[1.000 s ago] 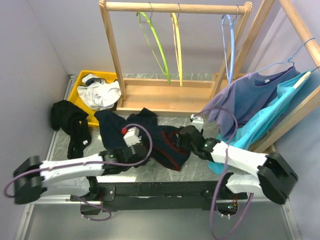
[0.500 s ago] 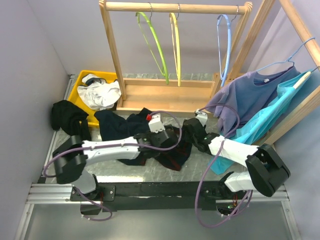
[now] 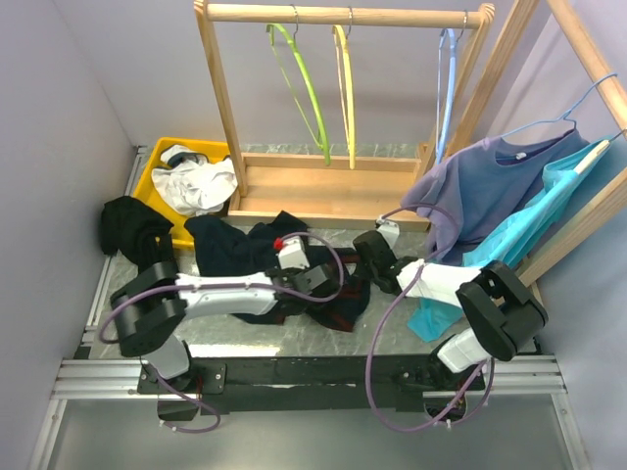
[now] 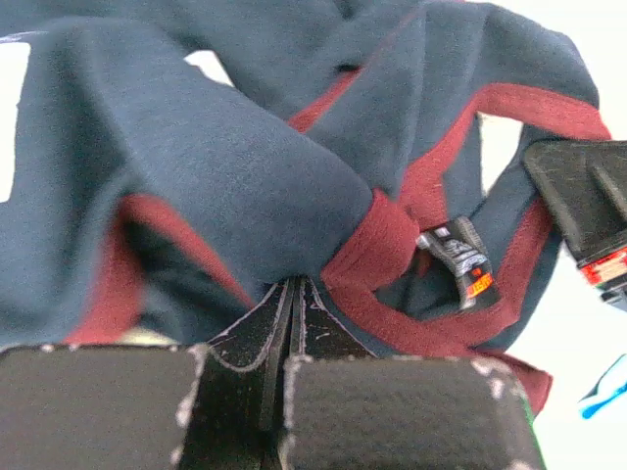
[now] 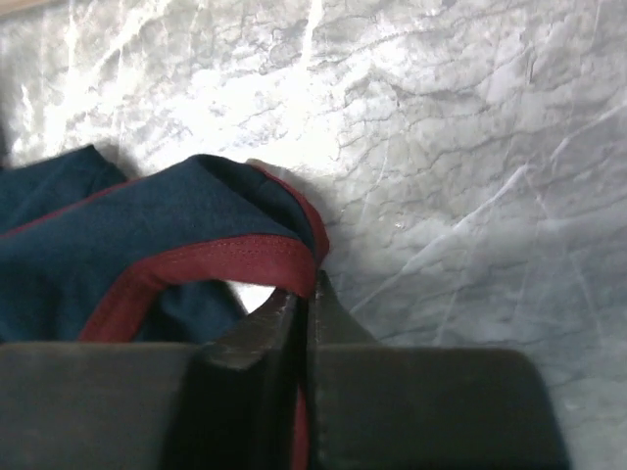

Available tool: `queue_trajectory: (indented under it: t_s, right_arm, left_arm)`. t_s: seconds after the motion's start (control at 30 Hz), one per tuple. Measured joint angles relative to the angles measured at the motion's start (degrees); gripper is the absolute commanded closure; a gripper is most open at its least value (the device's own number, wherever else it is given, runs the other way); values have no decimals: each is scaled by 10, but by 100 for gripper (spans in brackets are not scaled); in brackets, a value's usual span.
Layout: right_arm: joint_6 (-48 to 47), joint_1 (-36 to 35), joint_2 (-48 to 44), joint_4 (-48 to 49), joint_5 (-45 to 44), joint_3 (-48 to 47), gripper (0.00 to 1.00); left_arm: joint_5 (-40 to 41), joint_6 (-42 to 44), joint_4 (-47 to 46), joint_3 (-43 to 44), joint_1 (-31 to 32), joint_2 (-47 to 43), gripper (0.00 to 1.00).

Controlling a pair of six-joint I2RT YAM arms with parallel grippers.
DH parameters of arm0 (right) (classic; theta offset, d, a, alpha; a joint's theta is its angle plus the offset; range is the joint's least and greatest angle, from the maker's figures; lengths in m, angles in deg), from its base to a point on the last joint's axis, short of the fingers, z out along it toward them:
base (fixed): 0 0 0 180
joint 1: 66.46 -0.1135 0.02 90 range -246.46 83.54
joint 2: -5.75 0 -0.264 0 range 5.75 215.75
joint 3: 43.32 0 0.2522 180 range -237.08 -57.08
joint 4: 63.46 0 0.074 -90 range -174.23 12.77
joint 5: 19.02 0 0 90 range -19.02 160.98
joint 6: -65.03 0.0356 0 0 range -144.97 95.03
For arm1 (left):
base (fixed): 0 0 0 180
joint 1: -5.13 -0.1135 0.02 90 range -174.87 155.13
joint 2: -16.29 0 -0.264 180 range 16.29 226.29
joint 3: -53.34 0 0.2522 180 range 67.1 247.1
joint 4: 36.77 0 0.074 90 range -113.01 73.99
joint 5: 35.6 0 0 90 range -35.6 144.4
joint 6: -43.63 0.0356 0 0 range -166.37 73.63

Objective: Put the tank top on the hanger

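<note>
The left gripper point(image 4: 294, 286) has its jaws pressed together on a bunched fold of the tank top point(image 4: 196, 166). The dark navy cloth and its red trim rise from the fingertips toward 12 o'clock in the left wrist view. A small label point(image 4: 457, 257) hangs inside a loop of trim at 3 o'clock from the tips.

The right gripper point(image 5: 306, 294) pinches the trimmed edge of the same garment. A strip of red shows in the slit between its closed jaws, and the cloth spreads away toward 9 o'clock over the grey marbled table point(image 5: 470, 147).

From above, both grippers meet over the middle of the table, the left reaching in from 8 o'clock and the right from 4 o'clock. The tank top lies crumpled beneath and between them, with more of it trailing toward 10 o'clock.

The hanger point(image 3: 306, 93), lime green, hangs from the top bar of a wooden rack point(image 3: 343, 14) at 12 o'clock from the garment, well apart from it. A yellow hanger point(image 3: 346, 98) hangs just beside the green one at its 3 o'clock, and a light blue hanger point(image 3: 446, 88) farther the same way.

At 10 o'clock from the tank top a yellow bin point(image 3: 157, 166) holds a white garment point(image 3: 196, 183). A black garment point(image 3: 132, 233) lies at 9 o'clock. A purple shirt point(image 3: 490, 186) and a teal garment point(image 3: 519, 230) drape from a second rack at 2 o'clock.
</note>
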State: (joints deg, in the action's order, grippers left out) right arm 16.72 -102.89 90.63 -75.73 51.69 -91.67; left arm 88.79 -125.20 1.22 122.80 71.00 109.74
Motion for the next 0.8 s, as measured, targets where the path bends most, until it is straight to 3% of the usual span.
queue_trajectory:
  t_s: [0.1, 0.23, 0.33, 0.47, 0.5, 0.53, 0.6, 0.8]
  right_arm:
    - [7, -16, -6, -9, -13, -2, 100]
    - [24, -89, -61, -53, -40, -5, 100]
    - [44, -150, -160, -94, -72, -10, 100]
    - [58, -178, -299, -144, -118, -33, 100]
    - [58, -180, -326, -155, -126, -45, 100]
    - [55, -182, -350, -169, -135, -65, 100]
    - [43, -186, -374, -186, -148, -107, 100]
    - [15, -204, -361, -210, -168, -193, 100]
  left_arm:
    - [9, -1, 16, -34, 0, -63, 99]
    - [32, 9, 51, -60, 0, -190, 99]
    - [54, 36, 75, -65, 0, -325, 99]
    - [65, 125, 38, -68, -1, -495, 97]
    - [65, 141, 33, -63, -1, -518, 92]
    - [66, 152, 33, -55, -1, -529, 68]
    - [58, 172, 26, -39, -3, -520, 42]
    - [-38, 194, -40, -80, -3, -436, 34]
